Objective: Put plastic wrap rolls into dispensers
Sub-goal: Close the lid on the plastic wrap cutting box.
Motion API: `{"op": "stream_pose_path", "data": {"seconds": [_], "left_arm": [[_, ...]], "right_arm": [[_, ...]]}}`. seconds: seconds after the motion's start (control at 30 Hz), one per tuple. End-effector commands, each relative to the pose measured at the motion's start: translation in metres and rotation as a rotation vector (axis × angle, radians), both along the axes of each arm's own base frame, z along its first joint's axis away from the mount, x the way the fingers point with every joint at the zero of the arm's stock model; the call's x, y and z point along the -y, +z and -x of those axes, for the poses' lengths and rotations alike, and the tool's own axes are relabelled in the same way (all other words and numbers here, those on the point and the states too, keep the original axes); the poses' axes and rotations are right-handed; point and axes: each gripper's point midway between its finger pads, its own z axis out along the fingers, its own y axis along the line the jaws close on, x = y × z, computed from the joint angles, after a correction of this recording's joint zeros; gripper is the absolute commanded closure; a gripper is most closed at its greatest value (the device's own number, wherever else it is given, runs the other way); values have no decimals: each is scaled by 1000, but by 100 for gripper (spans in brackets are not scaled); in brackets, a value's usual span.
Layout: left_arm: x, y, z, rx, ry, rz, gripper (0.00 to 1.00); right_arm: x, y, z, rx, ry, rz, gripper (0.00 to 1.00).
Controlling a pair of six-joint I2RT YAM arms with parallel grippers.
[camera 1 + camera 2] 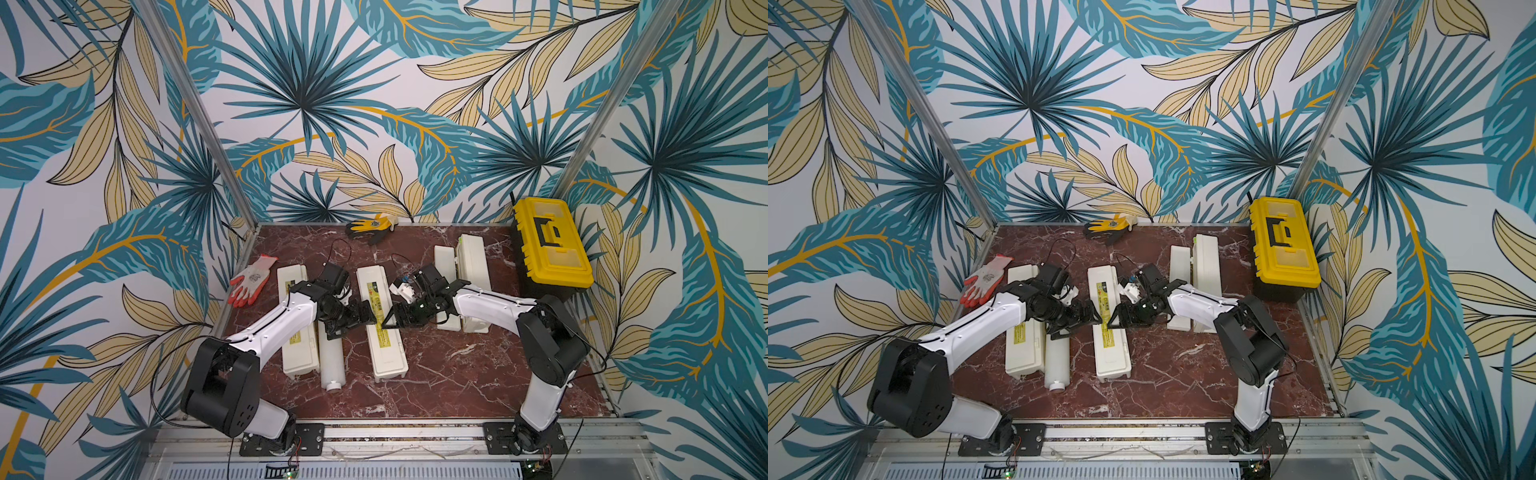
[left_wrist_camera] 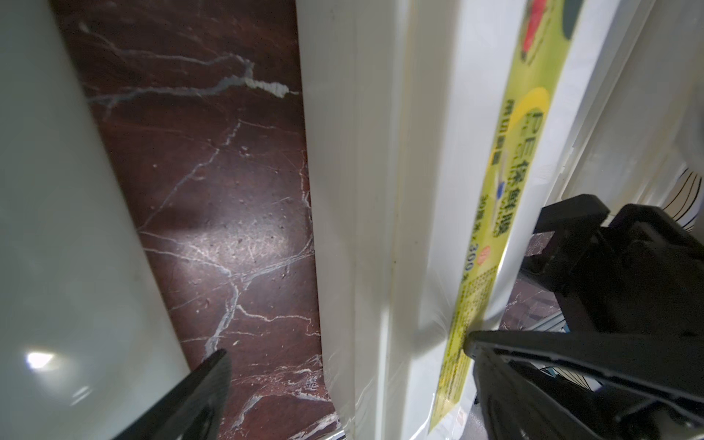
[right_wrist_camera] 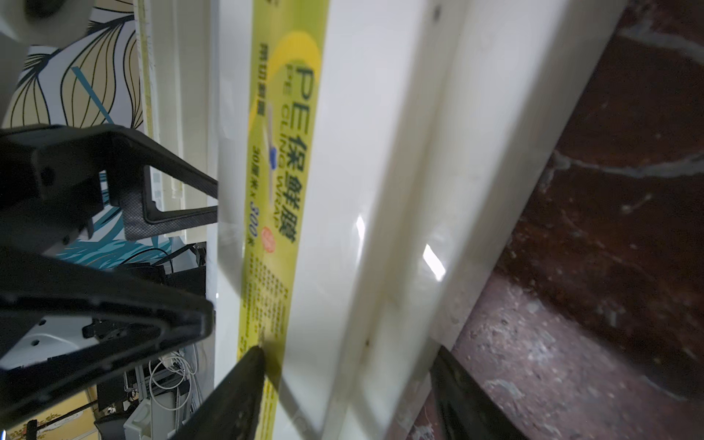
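Step judged: opening closed middle dispenser (image 1: 386,357) | left jaws stood wide open beside it; right jaws straddled its other edge, grip undeterminable | roll (image 1: 331,361) lay nearby on tabletop (image 1: 436,374) | advised: steady base, lift lid gently.

Robot lab test cell, not a home. Booth of tropical leaf-print wall panels (image 1: 374,104) on bare aluminium posts (image 1: 197,112). Red-brown marble-pattern tabletop (image 1: 436,374). Two white-and-black robot arms (image 1: 282,320) bolted to an aluminium rail (image 1: 395,434) at the near edge. Yellow-and-black plastic toolbox (image 1: 552,245) far right, orange-and-white work glove (image 1: 251,278) far left. Loose white cables (image 3: 167,373) show beyond the booth in the right wrist view.
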Motion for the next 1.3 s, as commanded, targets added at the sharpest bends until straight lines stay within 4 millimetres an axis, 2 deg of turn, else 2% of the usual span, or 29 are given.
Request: {"op": "stream_pose_path", "data": {"seconds": [0.0, 0.13, 0.33, 0.43, 0.53, 0.67, 0.8, 0.9, 1.03, 1.27], "left_arm": [[4, -10, 1, -4, 9, -5, 1], [9, -25, 5, -44, 13, -3, 6], [9, -61, 21, -136, 77, -6, 17], [0, -83, 30, -177, 93, -60, 33], [-11, -103, 44, -225, 105, -115, 55], [-18, -119, 62, -291, 102, -144, 63], [-24, -124, 71, -308, 110, -159, 61], [-24, -123, 71, -307, 114, -158, 44], [-17, -104, 63, -245, 101, -109, 28], [-6, -71, 67, -173, 44, -8, 18]], "right_arm": [[14, -37, 3, -48, -43, 102, 32], [20, -50, 8, -93, -60, 144, 33], [25, -65, 20, -139, -66, 154, 35], [26, -70, 24, -163, -71, 148, 36], [27, -73, 28, -177, -69, 149, 37], [30, -75, 35, -190, -60, 154, 37], [32, -78, 38, -204, -55, 157, 37], [33, -80, 39, -207, -52, 167, 37], [34, -80, 40, -211, -49, 175, 37], [38, -91, 39, -237, -66, 218, 37]]}}
